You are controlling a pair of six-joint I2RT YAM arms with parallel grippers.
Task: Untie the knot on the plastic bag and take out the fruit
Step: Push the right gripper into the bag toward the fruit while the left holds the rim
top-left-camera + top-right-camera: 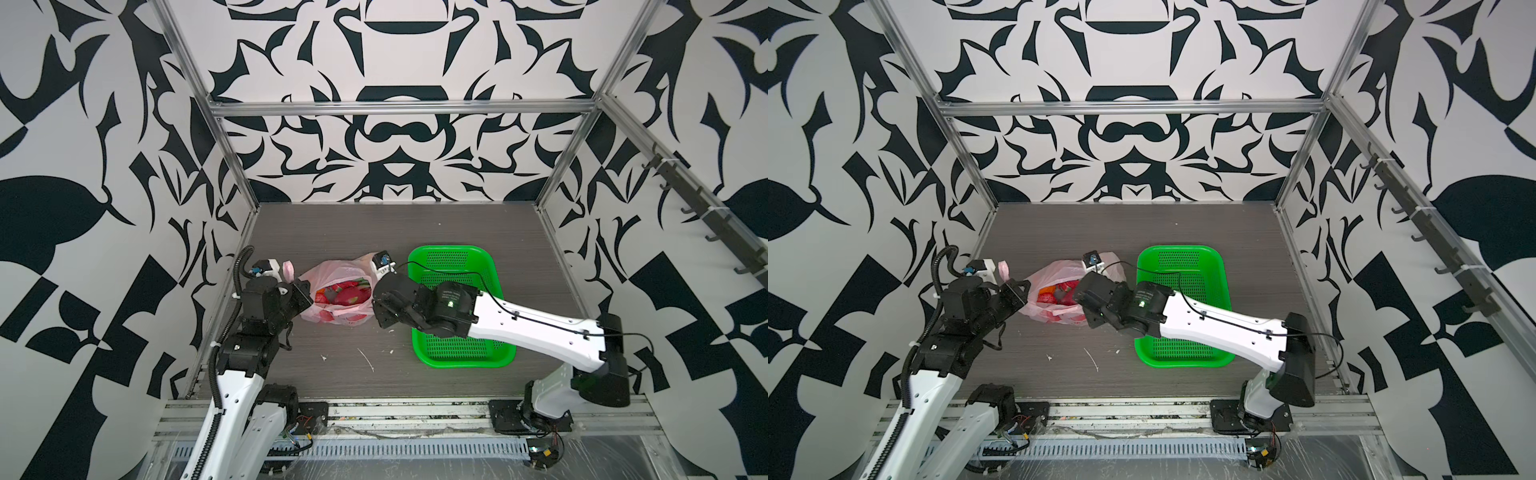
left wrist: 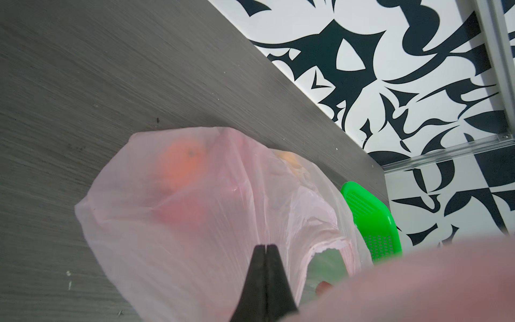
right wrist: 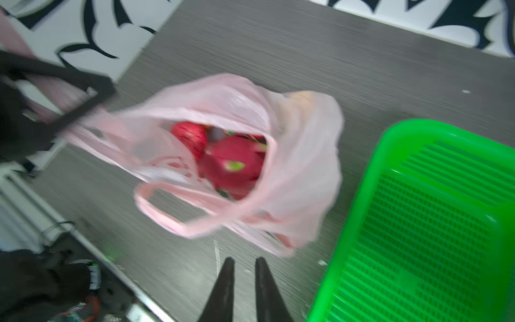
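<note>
left pincer (image 2: 267,248) clamps the flimsy plastic bag (image 3: 301,145); right pincer (image 3: 245,260), ajar and empty, should span the probably firm dragon fruit (image 3: 237,153).

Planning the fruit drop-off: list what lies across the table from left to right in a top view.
Black left gripper → thin translucent pink plastic bag, pinched by that gripper → bright green perforated plastic basket.
</note>
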